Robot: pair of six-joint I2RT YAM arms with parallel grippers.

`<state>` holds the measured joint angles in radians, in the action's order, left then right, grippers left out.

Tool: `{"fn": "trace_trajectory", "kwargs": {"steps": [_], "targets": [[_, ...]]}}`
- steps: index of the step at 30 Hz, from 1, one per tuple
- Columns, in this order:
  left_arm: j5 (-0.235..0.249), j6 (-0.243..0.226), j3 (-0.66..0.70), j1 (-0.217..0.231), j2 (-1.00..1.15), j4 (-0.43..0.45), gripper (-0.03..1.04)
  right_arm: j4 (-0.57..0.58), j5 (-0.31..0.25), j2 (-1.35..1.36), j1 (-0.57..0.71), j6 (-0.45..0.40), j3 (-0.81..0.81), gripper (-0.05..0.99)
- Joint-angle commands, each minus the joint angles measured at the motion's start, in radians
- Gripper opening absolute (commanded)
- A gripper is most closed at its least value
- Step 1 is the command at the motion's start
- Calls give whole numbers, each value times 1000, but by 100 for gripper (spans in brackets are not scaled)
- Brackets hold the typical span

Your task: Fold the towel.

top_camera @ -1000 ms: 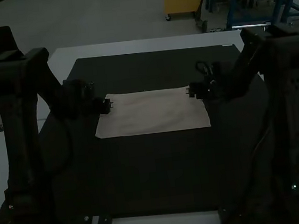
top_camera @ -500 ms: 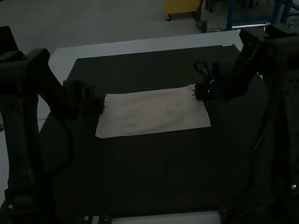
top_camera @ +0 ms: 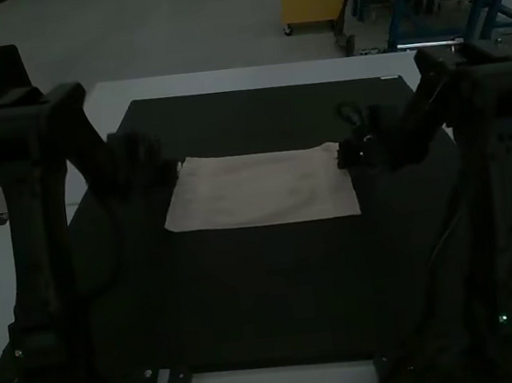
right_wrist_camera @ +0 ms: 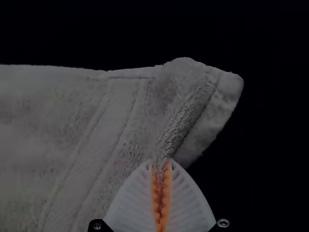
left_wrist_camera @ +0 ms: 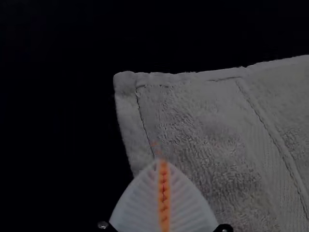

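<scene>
The pale towel [top_camera: 260,189] lies as a flat rectangle on the dark mat, its far corners slightly raised. At its far left corner is my left gripper [top_camera: 178,169]; at the far right corner is my right gripper [top_camera: 339,153]. In the left wrist view my left gripper [left_wrist_camera: 163,163] is shut on the side edge of the towel [left_wrist_camera: 203,125], near a hemmed corner. In the right wrist view my right gripper [right_wrist_camera: 161,163] is shut on a pinched ridge of the towel [right_wrist_camera: 111,130] close to its corner.
The dark mat [top_camera: 267,292] extends around the towel over a pale table [top_camera: 252,77]. Both arms stand at the mat's sides, reaching inward above it.
Both grippers moved slightly outward to the towel's side edges and closed on them. The towel's far corners now rise a little, and its near edge has shifted slightly away from the arm bases.
</scene>
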<state>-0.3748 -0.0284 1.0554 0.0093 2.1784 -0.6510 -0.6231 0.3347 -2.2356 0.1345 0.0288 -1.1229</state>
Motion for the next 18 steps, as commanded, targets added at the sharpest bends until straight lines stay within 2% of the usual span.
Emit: {"fn": "trace_trajectory", "kwargs": {"steps": [1, 3, 7, 9, 11, 15, 16, 18], "targets": [[-16, 5, 38, 8, -54, 14, 2, -6, 10, 79, -13, -23, -29, -2], [-16, 2, 41, 11, -57, 51, 2, -3, 10, 88, -16, -23, -23, -2], [-16, -36, 25, 20, -75, 120, 2, 3, 13, 129, -35, -20, 20, -2], [-18, -54, 8, 34, -83, 111, 2, -1, 27, 148, -35, -20, 35, -2], [-19, -53, -3, 41, -81, 88, 2, -3, 29, 148, -30, -20, 35, -2], [-19, -51, 5, 34, -60, 83, 3, -1, 29, 122, -19, -20, 28, -2], [-26, -50, 9, 31, -55, 85, 10, -1, 29, 114, -16, -18, 29, -2], [-32, -44, 22, 26, -51, 96, 41, -1, 29, 105, -10, -18, 35, -2]]}}
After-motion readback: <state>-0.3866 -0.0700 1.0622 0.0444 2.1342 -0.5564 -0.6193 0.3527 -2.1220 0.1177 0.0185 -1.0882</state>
